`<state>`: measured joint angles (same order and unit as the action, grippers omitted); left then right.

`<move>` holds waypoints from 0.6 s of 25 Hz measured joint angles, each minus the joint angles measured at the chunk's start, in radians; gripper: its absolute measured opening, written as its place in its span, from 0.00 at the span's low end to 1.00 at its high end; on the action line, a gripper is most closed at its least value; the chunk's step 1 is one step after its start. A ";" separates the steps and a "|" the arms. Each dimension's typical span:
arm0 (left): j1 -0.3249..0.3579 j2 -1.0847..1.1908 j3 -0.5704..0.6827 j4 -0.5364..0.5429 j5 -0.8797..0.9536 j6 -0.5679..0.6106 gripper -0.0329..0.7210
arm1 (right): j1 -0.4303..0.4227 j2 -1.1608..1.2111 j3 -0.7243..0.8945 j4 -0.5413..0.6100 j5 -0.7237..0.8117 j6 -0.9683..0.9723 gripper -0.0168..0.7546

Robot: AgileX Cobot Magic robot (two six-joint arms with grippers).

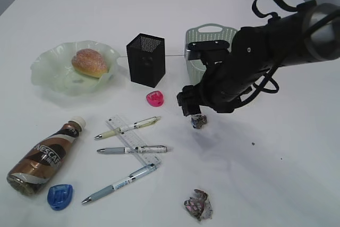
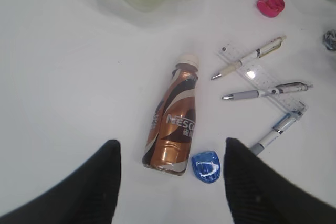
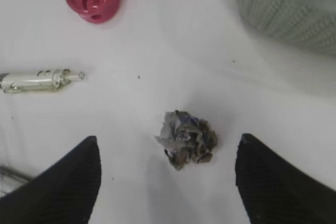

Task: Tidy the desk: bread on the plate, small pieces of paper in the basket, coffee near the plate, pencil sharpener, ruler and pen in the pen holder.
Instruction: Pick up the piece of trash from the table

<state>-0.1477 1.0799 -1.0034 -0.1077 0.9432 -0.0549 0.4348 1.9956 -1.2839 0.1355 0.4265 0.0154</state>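
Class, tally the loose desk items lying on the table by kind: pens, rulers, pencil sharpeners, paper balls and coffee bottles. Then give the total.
Pens: 3
Rulers: 1
Pencil sharpeners: 2
Paper balls: 2
Coffee bottles: 1
Total: 9

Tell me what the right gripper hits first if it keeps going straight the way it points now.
Most likely the crumpled paper ball, lying on the table between the open fingers of the right gripper. How high the gripper sits above it is unclear.
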 joint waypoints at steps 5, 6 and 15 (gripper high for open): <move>0.000 0.000 0.000 0.000 -0.004 0.000 0.65 | 0.000 0.052 -0.043 0.000 0.008 -0.015 0.78; 0.000 0.000 0.000 0.000 -0.004 0.000 0.65 | 0.000 0.062 -0.050 0.000 0.009 -0.015 0.78; 0.000 0.000 0.000 0.000 -0.006 0.000 0.63 | 0.000 0.125 -0.122 -0.022 0.045 -0.025 0.78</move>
<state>-0.1477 1.0799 -1.0034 -0.1077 0.9371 -0.0549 0.4348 2.1207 -1.4055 0.1133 0.4713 -0.0101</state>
